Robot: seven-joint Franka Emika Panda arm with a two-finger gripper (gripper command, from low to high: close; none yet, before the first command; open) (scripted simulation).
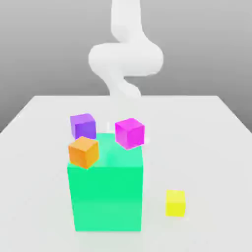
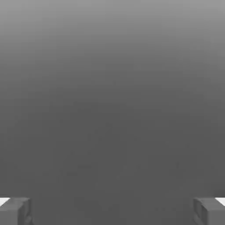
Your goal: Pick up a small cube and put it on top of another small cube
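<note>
**Yellow cube waits alone near the bench's front edge**

Yellow and plain, the small cube [image 1: 175, 203] sits flat on the white bench [image 1: 211, 147], close to the front edge and toward the exterior view's right, apart from everything else. Beside it, toward the exterior view's left, stands the big green block [image 1: 107, 194]. 3 other cubes crowd that block's top: an orange cube [image 1: 83, 151] at its front-left corner, a purple cube [image 1: 82, 126] behind it, and a magenta cube [image 1: 130, 132] at the back-right. The purple and magenta ones rest on the block, not on the bench behind it.

The arm [image 1: 125, 59] rises from the bench behind the green block. In the hand view the gripper [image 2: 112, 211] shows 2 fingertips [image 2: 15, 211] spread wide, with nothing between them.

Judging by its look, the yellow cube is rigid, light and smooth-sided, so it should not deform but could slip. A pinch across 2 opposite vertical faces, centred and low enough to avoid tipping, seems the safest hold.
</note>
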